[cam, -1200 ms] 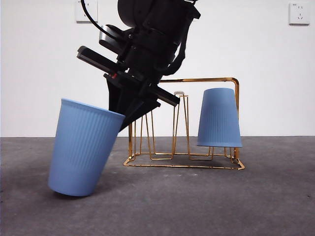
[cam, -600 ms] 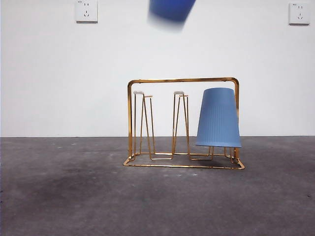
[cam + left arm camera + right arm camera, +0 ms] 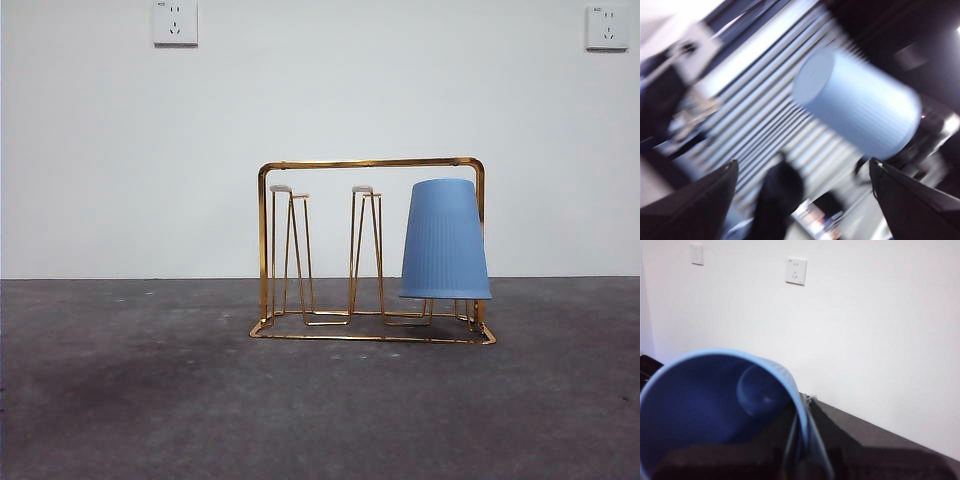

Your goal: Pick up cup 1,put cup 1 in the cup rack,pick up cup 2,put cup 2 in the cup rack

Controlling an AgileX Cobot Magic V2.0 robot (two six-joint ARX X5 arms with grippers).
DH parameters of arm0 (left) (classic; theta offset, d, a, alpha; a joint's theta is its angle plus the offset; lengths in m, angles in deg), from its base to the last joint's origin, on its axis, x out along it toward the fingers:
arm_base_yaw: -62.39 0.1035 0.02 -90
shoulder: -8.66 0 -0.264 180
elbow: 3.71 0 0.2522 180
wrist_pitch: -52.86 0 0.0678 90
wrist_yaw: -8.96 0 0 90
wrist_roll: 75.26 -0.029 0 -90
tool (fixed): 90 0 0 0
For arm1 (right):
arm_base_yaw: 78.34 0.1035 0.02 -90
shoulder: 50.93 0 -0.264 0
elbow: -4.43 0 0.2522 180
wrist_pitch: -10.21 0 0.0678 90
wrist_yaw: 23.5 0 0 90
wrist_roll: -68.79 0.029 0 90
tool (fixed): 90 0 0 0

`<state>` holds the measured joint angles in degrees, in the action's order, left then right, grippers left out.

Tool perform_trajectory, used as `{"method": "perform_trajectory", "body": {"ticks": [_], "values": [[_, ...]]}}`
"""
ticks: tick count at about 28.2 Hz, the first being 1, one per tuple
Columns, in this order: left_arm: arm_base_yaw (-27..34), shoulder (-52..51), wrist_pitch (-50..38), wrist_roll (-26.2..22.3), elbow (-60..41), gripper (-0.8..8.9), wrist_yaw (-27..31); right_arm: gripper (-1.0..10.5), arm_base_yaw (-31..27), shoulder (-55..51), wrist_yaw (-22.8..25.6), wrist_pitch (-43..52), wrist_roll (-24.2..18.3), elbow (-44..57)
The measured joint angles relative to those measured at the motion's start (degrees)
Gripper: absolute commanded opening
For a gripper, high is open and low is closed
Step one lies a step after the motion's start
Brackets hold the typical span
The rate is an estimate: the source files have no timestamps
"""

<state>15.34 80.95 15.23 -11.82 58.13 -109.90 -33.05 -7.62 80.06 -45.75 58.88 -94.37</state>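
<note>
right gripper (image 3: 799, 440): clamped on rim of cup 2 (image 3: 715, 410), lifted out of front view | left gripper (image 3: 802, 200): jaws apart, nothing between | cup 1 (image 3: 445, 240): upside down on right prong of cup rack (image 3: 370, 163) | table (image 3: 150, 400)

1. Smearing heavily across the left wrist view, leaving the pale blue cup (image 3: 860, 107) soft-edged and the striped background unreadable.
2. Cutting off the blue cup (image 3: 715, 410) at the right wrist view's lower edge.
3. Hiding the rightmost prongs of the cup rack (image 3: 370, 165) behind the upside-down blue cup (image 3: 445, 240).
</note>
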Motion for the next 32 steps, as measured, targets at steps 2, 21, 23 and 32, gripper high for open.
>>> {"method": "perform_trajectory", "body": {"ticks": [2,21,23,32], "values": [[-0.26,4.39,-10.43,5.09,0.0,4.36,0.63,-0.1,0.0,-0.28,0.13,0.02,-0.26,0.02],[-3.37,13.84,-25.83,15.43,-0.02,4.4,9.09,-0.1,0.0,6.14,-3.52,9.29,-2.14,8.72],[-3.37,13.84,-25.83,15.52,-0.04,4.4,9.35,-0.1,0.0,6.29,-4.0,9.88,-2.12,9.14],[-1.64,13.84,-25.83,15.72,-0.11,4.4,9.31,-0.1,-0.04,6.08,-5.57,10.6,-2.12,12.5]]}}
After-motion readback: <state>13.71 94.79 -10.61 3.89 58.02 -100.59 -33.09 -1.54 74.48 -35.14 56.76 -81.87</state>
